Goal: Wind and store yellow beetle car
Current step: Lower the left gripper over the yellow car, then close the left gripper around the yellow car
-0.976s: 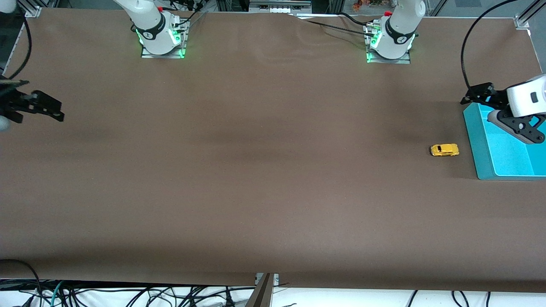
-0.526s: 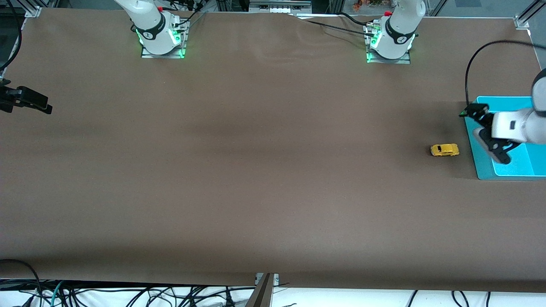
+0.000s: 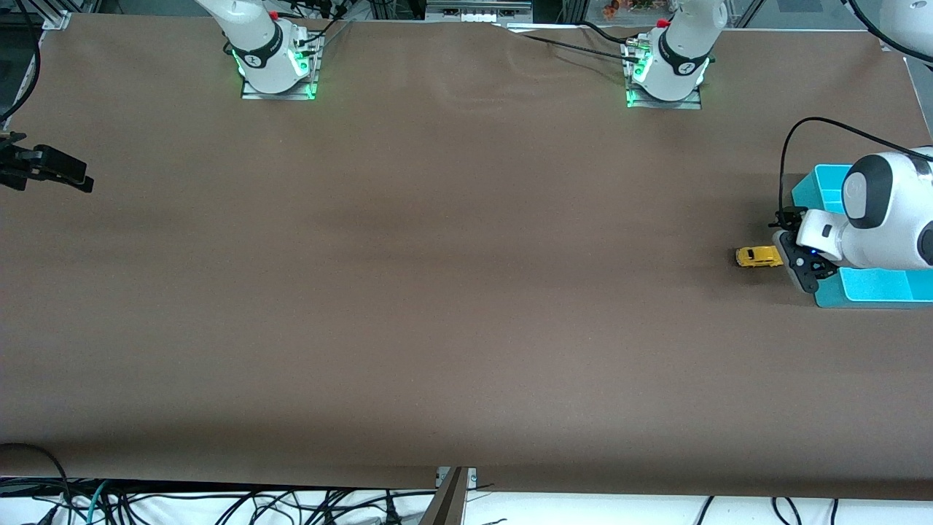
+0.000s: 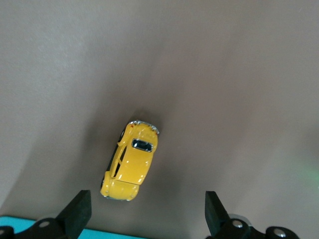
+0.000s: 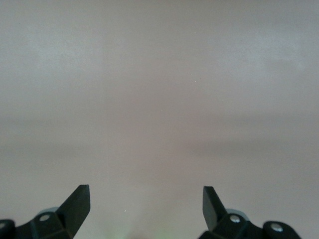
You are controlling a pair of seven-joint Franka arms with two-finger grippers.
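My left gripper (image 3: 800, 264) hangs with its black fingers spread wide and nothing between them, low over the brown paper-covered desk (image 3: 437, 292) at the left arm's end. It is just beside the tiny bright yellow beetle-shaped toy car (image 3: 759, 256), on the side toward the turquoise plastic bin (image 3: 867, 292). The car stands on its wheels on the bare desk, near the bin but apart from it, and is not touched by either finger. In the left wrist view the car (image 4: 130, 161) lies ahead of my two fingertips (image 4: 78, 211), closer to one of them than the other, with a sliver of the turquoise bin (image 4: 99, 234) showing at the edge.

My right gripper (image 3: 51, 171) waits at the right arm's end of the desk, well apart from the car, its fingers (image 5: 76, 204) also held wide with only bare brown desk under them.
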